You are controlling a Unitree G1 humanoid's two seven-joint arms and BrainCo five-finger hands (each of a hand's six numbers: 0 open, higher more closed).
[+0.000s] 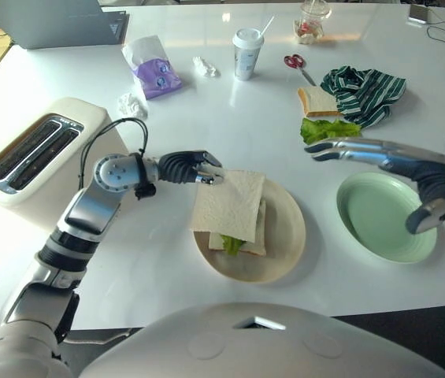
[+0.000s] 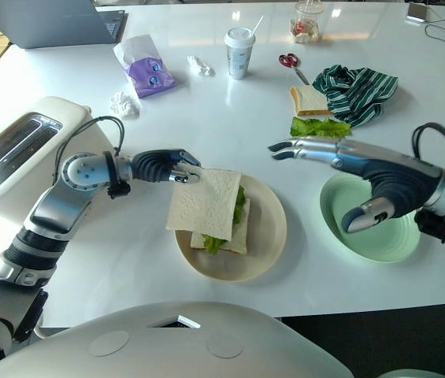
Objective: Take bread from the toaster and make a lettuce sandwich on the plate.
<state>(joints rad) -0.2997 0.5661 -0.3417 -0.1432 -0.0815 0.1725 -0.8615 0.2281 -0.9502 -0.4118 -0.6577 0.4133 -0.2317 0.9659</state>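
My left hand (image 1: 192,168) is shut on the far left corner of a white bread slice (image 1: 230,206). That slice lies tilted over a lower slice with lettuce (image 1: 233,244) on the beige plate (image 1: 285,236). The white toaster (image 1: 29,150) stands at the left with its slots showing no bread. My right hand (image 1: 380,157) hovers open, fingers stretched flat, above the table between the beige plate and a green plate (image 1: 380,216). Behind its fingertips lie a spare lettuce leaf (image 1: 326,128) and another bread slice (image 1: 317,101).
A striped cloth (image 1: 364,93) lies at the back right. A paper cup with straw (image 1: 247,53), scissors (image 1: 297,63), a glass jar (image 1: 311,22), a purple tissue pack (image 1: 153,69), crumpled tissues (image 1: 205,66) and a laptop (image 1: 53,22) stand along the far side.
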